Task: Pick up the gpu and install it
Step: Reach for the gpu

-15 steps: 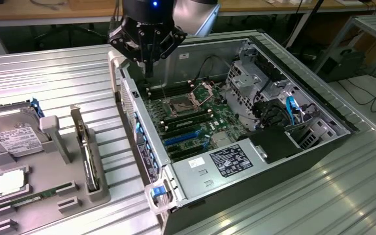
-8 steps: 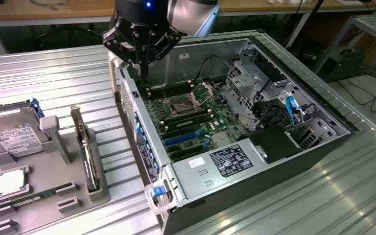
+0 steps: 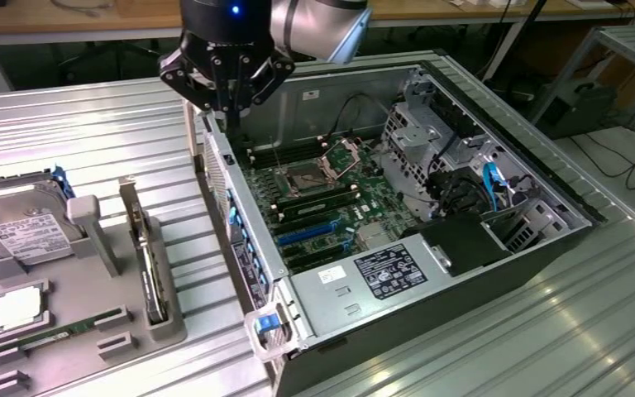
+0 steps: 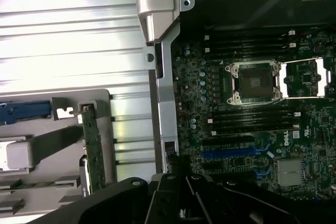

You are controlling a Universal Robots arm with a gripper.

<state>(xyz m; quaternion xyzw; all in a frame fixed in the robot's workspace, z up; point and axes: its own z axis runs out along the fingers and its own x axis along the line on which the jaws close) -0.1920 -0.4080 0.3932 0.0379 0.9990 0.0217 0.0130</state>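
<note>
- Pick-up looks not yet begun: the end effector (image 3: 227, 114) is pinched narrow, holding nothing, over the computer case's (image 3: 516, 136) edge.
- The gpu (image 3: 145, 248) stands on edge in the grey holder (image 3: 169, 331), well apart.
- Grasping it calls for parted fingers.
- In the case, the motherboard's (image 3: 329, 207) blue slots (image 3: 307, 236) are empty.

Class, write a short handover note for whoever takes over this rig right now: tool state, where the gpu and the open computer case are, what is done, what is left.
Tool: shut, holding nothing, above the open case's wall on the exterior view's left.
Gpu: on edge in the grey holder, on the exterior view's left of the case, untouched.
Blue slots on the motherboard: no card seated.
Done: nothing on the gpu.
Left: gpu not yet picked up, not yet installed.
</note>
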